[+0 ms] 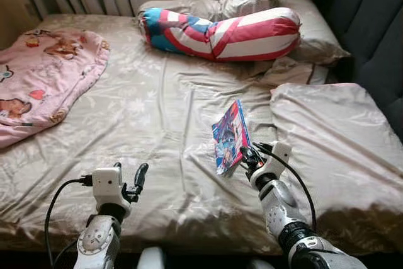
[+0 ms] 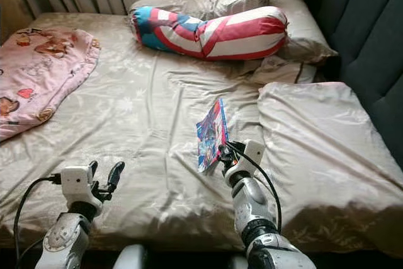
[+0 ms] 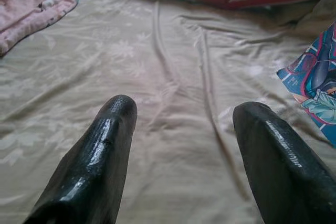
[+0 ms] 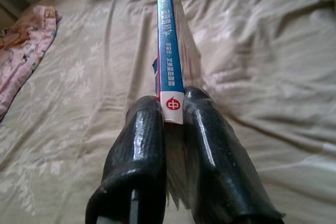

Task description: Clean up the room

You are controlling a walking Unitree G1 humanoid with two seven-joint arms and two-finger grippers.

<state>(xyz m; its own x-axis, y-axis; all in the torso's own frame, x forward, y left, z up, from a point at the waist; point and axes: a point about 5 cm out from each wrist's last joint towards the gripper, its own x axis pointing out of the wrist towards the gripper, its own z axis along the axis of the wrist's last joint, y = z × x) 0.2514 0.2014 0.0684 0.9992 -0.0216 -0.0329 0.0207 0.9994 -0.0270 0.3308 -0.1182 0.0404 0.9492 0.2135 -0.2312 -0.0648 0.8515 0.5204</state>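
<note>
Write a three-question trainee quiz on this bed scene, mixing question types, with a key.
1. True or false: the right gripper is shut on the book.
2. The pink blanket lies on the bed's: A) robot's left B) robot's right C) middle
3. Fill in: the left gripper hovers over the sheet, fingers ____.

Key: 1 true; 2 A; 3 open.

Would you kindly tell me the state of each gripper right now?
Left gripper: open, holding nothing, over the bed sheet.
Right gripper: shut on the comic book, gripped at its spine.
</note>
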